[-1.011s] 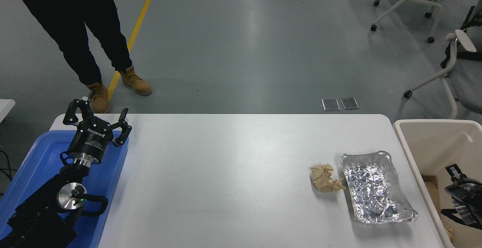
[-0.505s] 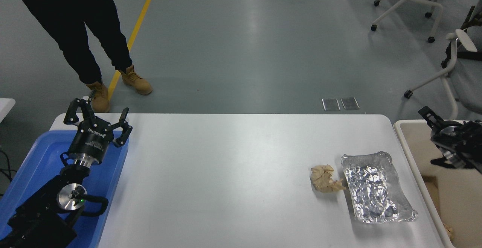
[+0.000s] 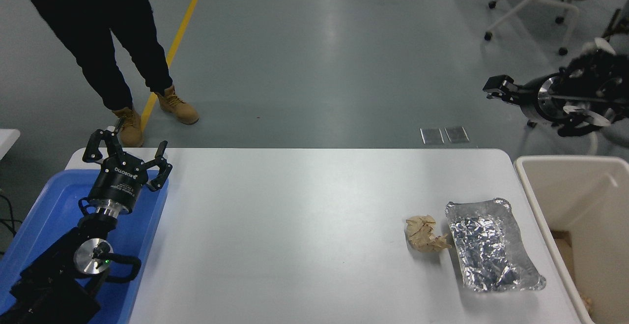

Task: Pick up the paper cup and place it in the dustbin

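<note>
A white desk (image 3: 295,225) is carrying a crumpled brown paper wad (image 3: 423,234) near its right edge, with a foil tray (image 3: 491,248) lying just beside it on the right. The dustbin (image 3: 570,166) is standing off the desk's right edge. A blue plastic tray (image 3: 46,201) is sitting at the desk's left edge, the left gripper (image 3: 125,154) hanging over it with jaws spread. The right gripper (image 3: 494,88) is hanging high beyond the desk's far right corner. A person's legs (image 3: 113,44) are standing past the far left corner.

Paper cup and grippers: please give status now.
Left gripper open, parked over blue tray. Right gripper raised beyond dustbin, state unclear. Paper cup not visible. Nothing in the way.
</note>
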You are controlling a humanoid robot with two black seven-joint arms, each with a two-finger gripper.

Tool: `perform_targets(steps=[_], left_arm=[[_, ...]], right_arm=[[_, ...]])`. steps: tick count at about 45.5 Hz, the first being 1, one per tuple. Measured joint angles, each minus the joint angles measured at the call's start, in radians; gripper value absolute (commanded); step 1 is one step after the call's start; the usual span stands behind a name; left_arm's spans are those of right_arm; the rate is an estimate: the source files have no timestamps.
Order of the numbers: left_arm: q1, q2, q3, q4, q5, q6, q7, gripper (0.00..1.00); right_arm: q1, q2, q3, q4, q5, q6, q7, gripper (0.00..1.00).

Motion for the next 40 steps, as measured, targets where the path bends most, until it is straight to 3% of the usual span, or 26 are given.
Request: perform_targets(steps=[19,40], left_arm=[[0.0,0.0,0.0,0.0,0.0,0.001,0.0,0.98],[0.0,0.001,0.0,0.001,0.001,0.002,0.0,0.98]], right_arm=[[0.42,0.009,-0.06,0.33,-0.005,0.391,-0.001,1.0],[0.592,0.063,-0.055,0.421,-0.007,0.514,-0.002,1.0]])
